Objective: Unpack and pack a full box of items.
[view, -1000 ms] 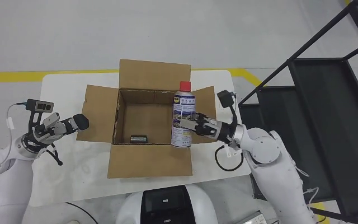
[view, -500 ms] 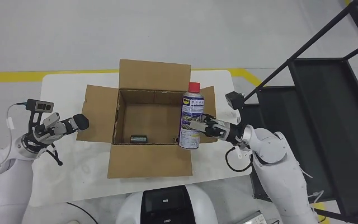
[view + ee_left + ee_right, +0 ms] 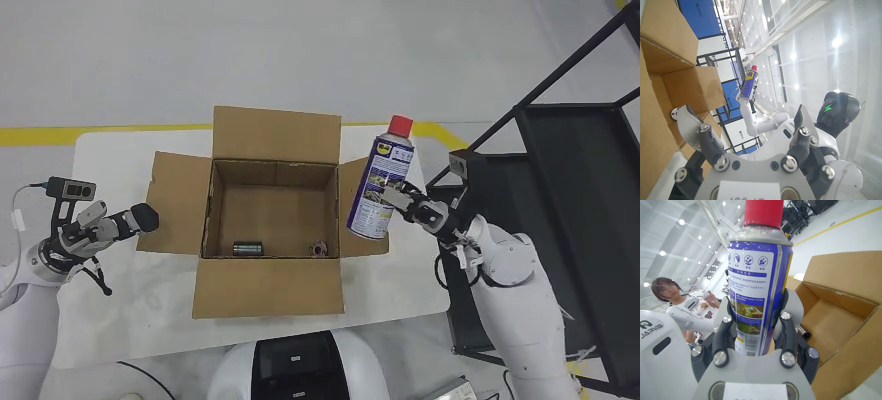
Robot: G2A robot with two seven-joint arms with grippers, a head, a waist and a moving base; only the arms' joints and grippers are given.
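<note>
Blue-painted metal, the spray can point(image 3: 381, 178) hung tilted in the air above the right flap of the cardboard box point(image 3: 275, 130), with its red cap pointing up and away from the box. The right gripper point(image 3: 405, 203) pinched it across the lower body, one finger on either side. I judged it stiff and not fragile, fairly heavy if full, but smooth and round, so it could twist or slide in a two-finger grip. The straight wall near mid-height looked the safest hold, not the cap or the domed shoulder. The left gripper point(image 3: 120, 222) sat spread and empty beside the left flap. Counted: one can, one box, and two small pieces on the box floor, a dark metal cylinder point(image 3: 247, 247) and a round metal fitting point(image 3: 318, 247).
</note>
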